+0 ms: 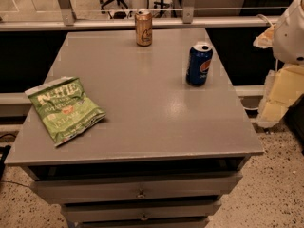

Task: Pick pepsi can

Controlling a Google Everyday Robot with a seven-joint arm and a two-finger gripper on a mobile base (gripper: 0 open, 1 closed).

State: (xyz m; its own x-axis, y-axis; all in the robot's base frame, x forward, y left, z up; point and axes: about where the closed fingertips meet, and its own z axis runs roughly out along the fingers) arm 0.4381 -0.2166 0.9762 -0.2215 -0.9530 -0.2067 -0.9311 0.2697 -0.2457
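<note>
**A:** Where does the pepsi can (199, 64) stand?

**B:** It is upright on the grey cabinet top (142, 99), right of centre in the frame and close to the right-hand rim. Nothing touches it.

**A:** And the gripper?

**B:** The gripper (280, 96) hangs at the right edge of the frame, off the side of the cabinet and below a white rounded part of the arm. It is clearly apart from the can. It is fully open.

**A:** So which step is in hand?

**B:** By the look of it, the approach. The can is not yet grasped, so the pick is only at its start.

**A:** What does the next move call for?

**B:** Most likely the gripper must come in over the right rim, level with the can's body, and straddle it squarely. An upright can tips easily if nudged off-centre.

**A:** Is there anything it could mistake for the can?

**B:** A gold can (143, 28) stands at the top centre, near the far edge and well apart from the blue one. It is a similar shape but the wrong target. A green chip bag (65, 109) lies flat at lower left, far from the likely path.
</note>
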